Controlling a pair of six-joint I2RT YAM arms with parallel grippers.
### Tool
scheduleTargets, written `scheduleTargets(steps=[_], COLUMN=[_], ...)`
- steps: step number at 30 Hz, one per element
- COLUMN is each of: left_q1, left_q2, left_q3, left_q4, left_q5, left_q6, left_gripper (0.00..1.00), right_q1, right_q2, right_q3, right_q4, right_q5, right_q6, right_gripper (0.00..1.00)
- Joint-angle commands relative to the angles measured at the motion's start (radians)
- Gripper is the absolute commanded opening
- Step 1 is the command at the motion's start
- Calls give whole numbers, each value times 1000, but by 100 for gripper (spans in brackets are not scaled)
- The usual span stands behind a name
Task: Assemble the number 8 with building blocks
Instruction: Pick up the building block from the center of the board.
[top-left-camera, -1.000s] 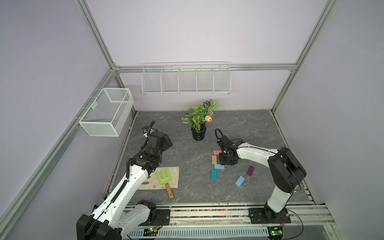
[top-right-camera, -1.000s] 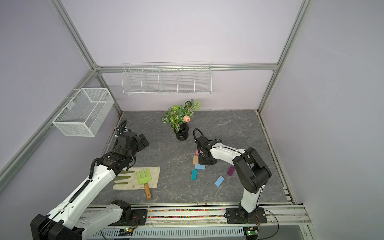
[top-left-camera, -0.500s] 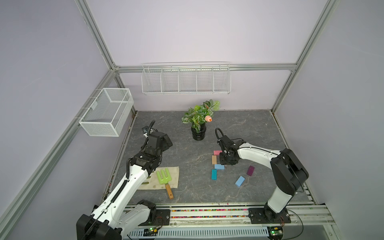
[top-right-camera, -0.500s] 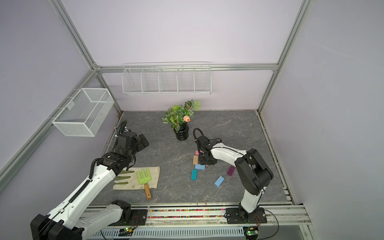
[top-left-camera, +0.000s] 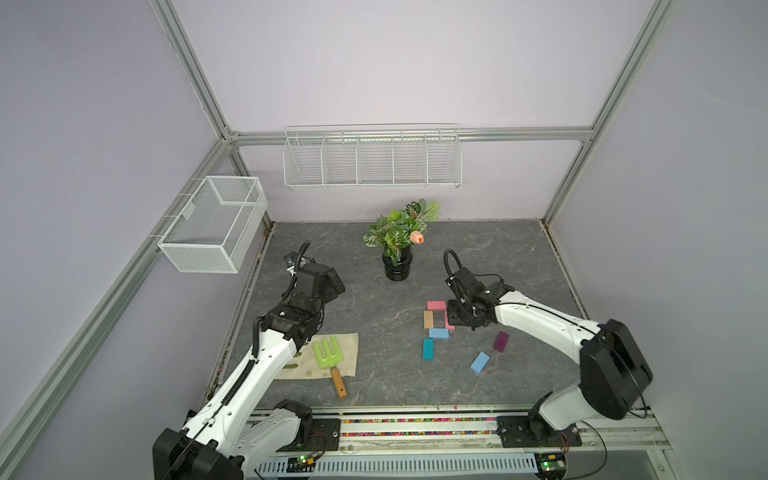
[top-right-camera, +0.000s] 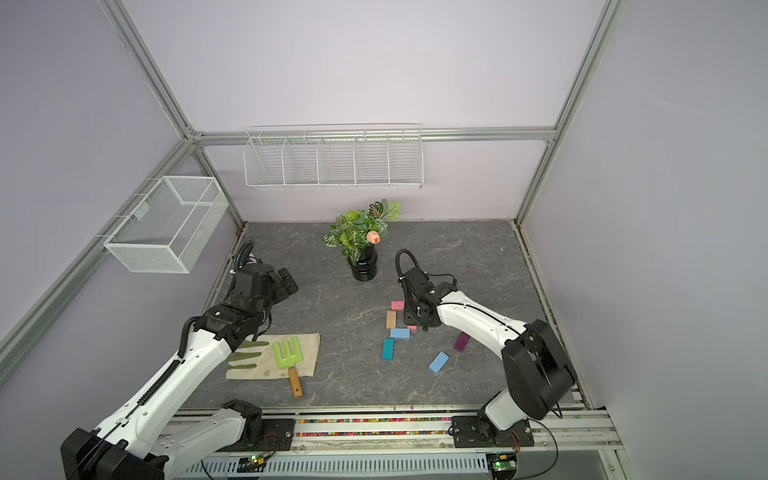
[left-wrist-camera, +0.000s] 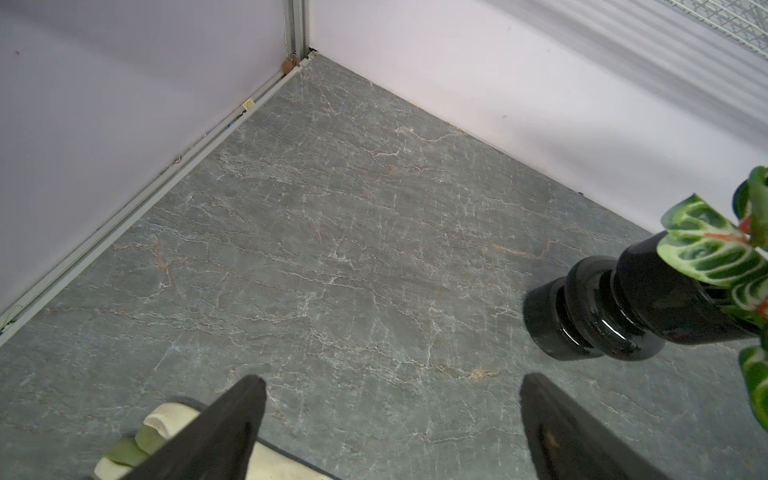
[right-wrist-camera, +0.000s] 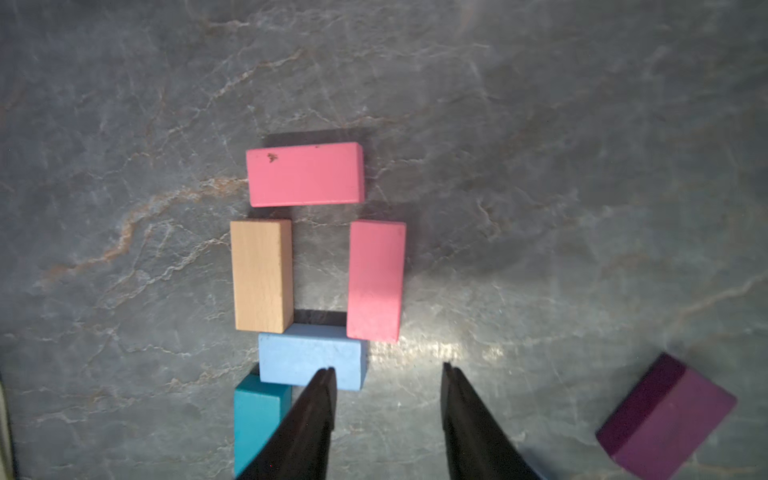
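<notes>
In the right wrist view a pink block (right-wrist-camera: 305, 173), a tan block (right-wrist-camera: 261, 275), a second pink block (right-wrist-camera: 375, 279) and a light blue block (right-wrist-camera: 309, 356) form a rectangular loop. A teal block (right-wrist-camera: 255, 419) touches the light blue one's lower corner. A dark purple block (right-wrist-camera: 665, 419) lies apart, and another light blue block (top-left-camera: 480, 362) lies loose nearer the front. My right gripper (right-wrist-camera: 387, 368) hangs open just above the loop's pink side, holding nothing. My left gripper (left-wrist-camera: 390, 380) is open over bare floor at the left.
A black pot with a plant (top-left-camera: 397, 268) stands behind the blocks. A green garden fork (top-left-camera: 330, 359) lies on a beige glove (top-left-camera: 347, 353) at front left. A wire basket (top-left-camera: 214, 224) and a wire shelf (top-left-camera: 372, 160) hang on the walls.
The right gripper's jaws have spread wider over the loop of blocks, and the arm has risen. The left arm has not moved.
</notes>
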Motion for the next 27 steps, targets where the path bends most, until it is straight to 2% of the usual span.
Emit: scheduleTargets(steps=[1, 4, 12, 17, 27], left_q1=[-5, -5, -10, -13, -16], left_q2=[14, 32, 21, 14, 5], left_q3=[18, 29, 17, 12, 8], left_q4=[-28, -42, -39, -43, -46], left_q5=[0, 12, 33, 50, 48], left_q6=[-15, -18, -33, -36, -34], left_gripper=[100, 100, 100, 100, 100], right_q1=[6, 14, 21, 21, 26], right_q2=[-99, -214, -416, -427, -320], right_q3=[-103, -232, -375, -410, -448], right_q4=[-103, -120, -177, -113, 9], right_q5=[37, 21, 40, 0, -50], right_q6=[154, 240, 378, 423, 493], right_gripper=[60, 73, 75, 79, 80])
